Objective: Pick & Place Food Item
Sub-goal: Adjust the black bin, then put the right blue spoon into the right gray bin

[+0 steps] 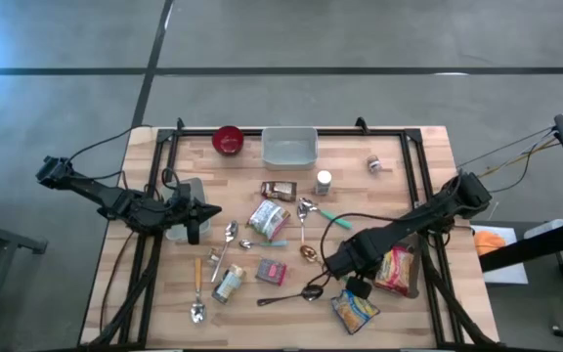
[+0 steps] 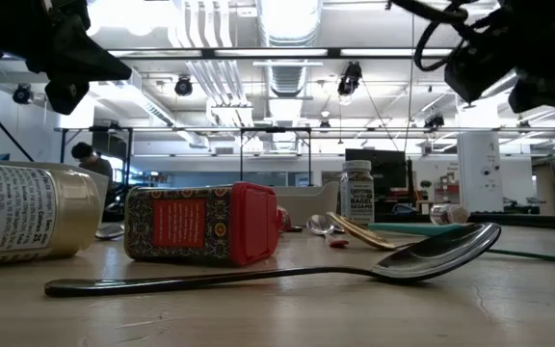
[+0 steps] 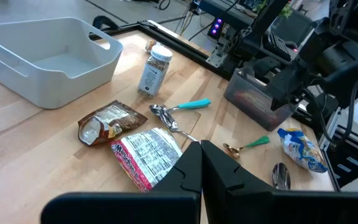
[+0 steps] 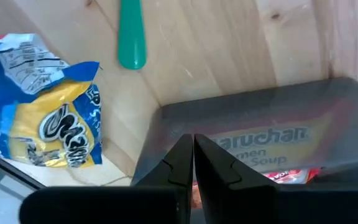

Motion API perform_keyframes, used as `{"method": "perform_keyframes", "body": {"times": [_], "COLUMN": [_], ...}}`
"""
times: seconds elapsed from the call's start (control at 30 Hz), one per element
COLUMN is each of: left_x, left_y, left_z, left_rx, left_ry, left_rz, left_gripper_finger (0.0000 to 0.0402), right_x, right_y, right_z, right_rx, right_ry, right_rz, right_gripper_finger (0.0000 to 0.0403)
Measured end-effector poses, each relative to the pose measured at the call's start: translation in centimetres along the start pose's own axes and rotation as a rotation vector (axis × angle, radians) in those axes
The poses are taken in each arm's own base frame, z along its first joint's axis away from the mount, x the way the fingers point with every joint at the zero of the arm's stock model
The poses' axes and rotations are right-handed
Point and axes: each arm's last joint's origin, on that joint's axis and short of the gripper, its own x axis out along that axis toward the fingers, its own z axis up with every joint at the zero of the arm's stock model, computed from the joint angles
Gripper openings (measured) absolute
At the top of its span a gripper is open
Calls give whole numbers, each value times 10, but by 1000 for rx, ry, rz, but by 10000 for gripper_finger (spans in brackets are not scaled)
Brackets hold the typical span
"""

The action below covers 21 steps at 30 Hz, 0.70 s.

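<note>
left end effector (image 1: pixel 206 209) closed tight, holding nothing, left middle of frame | pink crinkly food packet (image 1: pixel 268 219) lying flat, centre of wooden surface (image 1: pixel 389 200) | right end effector (image 1: pixel 331 266) closed tight, holding nothing, lower right, beside red ramen soup packet (image 1: pixel 395 270)

Middle of my wooden table (image 1: pixel 428 156) jammed: steel spoons (image 1: pixel 303 217), crinkly snack packets (image 1: pixel 268 219). Open lane near white plastic bin (image 1: pixel 289 147), back centre.

We see bright ceiling lights (image 2: pixel 287 19) glaring in the low view. The near spoon (image 2: pixel 258 275) looks soft, and bench (image 1: pixel 428 147) shadows stay faint.
</note>
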Motion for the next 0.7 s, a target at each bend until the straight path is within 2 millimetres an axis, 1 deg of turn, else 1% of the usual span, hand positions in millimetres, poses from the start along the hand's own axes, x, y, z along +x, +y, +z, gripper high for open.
{"method": "perform_keyframes", "body": {"times": [0.1,0.3,0.37,0.5,0.7], "left_x": [0,0,0,0,0], "left_y": [0,0,0,0,0], "left_z": [0,0,0,0,0], "left_rx": [0,0,0,0,-3], "left_ry": [0,0,0,0,0], "left_rz": [0,0,0,0,0], "left_gripper_finger": [1,1,1,1,1], "right_x": [-7,-26,-31,-37,-39], "right_y": [1,1,-2,-13,-37], "right_z": [0,3,7,23,47], "right_rx": [-7,-43,-54,-61,-72], "right_ry": [-49,-194,-237,-260,-264], "right_rz": [-3,-19,-30,-26,-37], "right_gripper_finger": [13,13,13,13,13]}}
